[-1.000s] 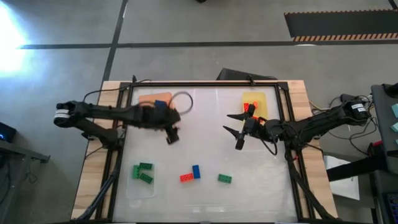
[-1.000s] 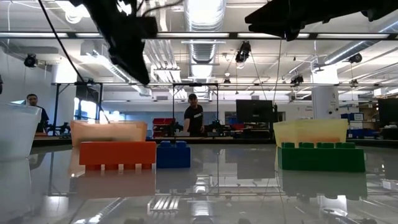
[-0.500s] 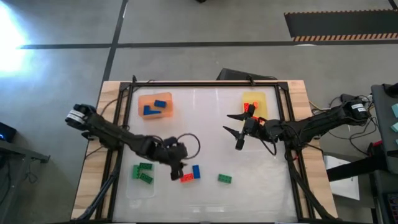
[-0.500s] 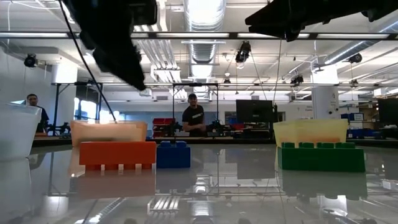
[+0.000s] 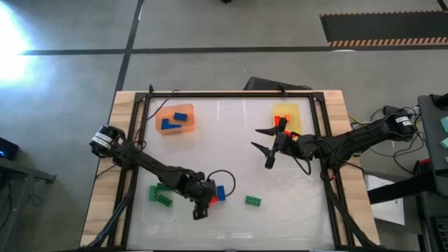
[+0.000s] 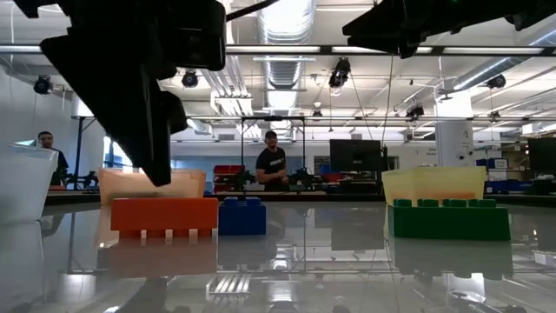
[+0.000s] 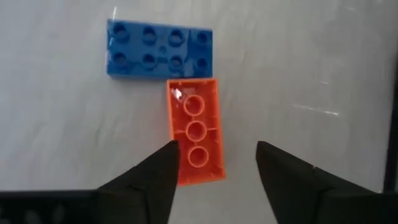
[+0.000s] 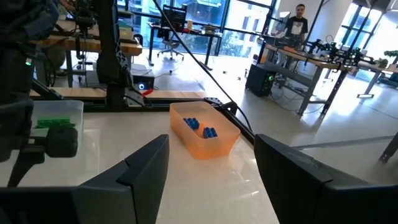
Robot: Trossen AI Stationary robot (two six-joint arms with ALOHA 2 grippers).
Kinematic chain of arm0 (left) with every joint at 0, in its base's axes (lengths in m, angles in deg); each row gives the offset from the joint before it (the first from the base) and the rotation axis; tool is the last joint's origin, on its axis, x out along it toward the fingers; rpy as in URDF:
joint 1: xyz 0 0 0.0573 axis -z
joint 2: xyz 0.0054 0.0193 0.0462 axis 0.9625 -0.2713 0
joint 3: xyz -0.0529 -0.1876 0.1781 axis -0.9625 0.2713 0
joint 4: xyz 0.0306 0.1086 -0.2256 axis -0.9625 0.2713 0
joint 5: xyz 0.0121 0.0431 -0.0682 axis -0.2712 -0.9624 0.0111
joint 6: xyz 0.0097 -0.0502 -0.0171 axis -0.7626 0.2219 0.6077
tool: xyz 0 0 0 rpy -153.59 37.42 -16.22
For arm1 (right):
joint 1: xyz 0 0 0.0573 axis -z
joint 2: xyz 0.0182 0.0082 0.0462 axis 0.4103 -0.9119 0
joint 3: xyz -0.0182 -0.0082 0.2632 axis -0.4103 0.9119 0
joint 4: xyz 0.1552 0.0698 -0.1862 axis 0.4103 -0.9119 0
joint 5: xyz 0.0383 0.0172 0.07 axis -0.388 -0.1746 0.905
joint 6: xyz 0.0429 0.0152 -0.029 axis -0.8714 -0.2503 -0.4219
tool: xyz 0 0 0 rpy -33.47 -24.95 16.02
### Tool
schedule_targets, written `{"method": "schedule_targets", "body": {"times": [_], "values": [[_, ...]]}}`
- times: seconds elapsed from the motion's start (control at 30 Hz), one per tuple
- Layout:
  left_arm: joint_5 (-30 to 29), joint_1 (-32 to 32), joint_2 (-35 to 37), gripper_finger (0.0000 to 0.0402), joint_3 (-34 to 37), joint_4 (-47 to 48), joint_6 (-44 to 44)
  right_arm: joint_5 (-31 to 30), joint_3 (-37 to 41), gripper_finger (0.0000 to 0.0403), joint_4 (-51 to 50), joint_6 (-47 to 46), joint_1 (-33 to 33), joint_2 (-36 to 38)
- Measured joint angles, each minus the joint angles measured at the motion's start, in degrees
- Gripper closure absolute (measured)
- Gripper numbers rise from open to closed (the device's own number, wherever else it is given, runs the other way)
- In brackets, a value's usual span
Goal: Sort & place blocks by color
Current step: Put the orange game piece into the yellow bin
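A red-orange block lies flat on the table, its short end against a blue block. Both also show in the high view, red-orange block and blue block, with a lone green block to their right. My left gripper is open and hovers just over the red-orange block; the block's near end lies between the fingers, close to one of them. In the low view the left gripper stands above the red-orange block. My right gripper is open, raised beside the yellow tray.
The orange tray at far left holds blue blocks. The yellow tray holds red-orange ones. A clear tray at near left holds green blocks. A black frame edges the white table. People stand in the room beyond.
My left gripper has swung from beside the orange tray toward the table's near edge and come down over the red-orange and blue blocks, still open. No block has moved.
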Motion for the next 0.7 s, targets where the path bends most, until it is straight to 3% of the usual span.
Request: {"method": "schedule_targets", "body": {"times": [0.3,0.7], "values": [[-2.5,0.1,-0.4,0.01,-0.1,-0.1,0.0,0.0,0.0,0.0177,-0.2,0.0,0.0,0.0],[-6.5,0.8,-3.7,0.0091,0.4,-2.6,-0.1,0.0,0.0,0.0177,-0.6,0.0,0.0,0.0]]}}
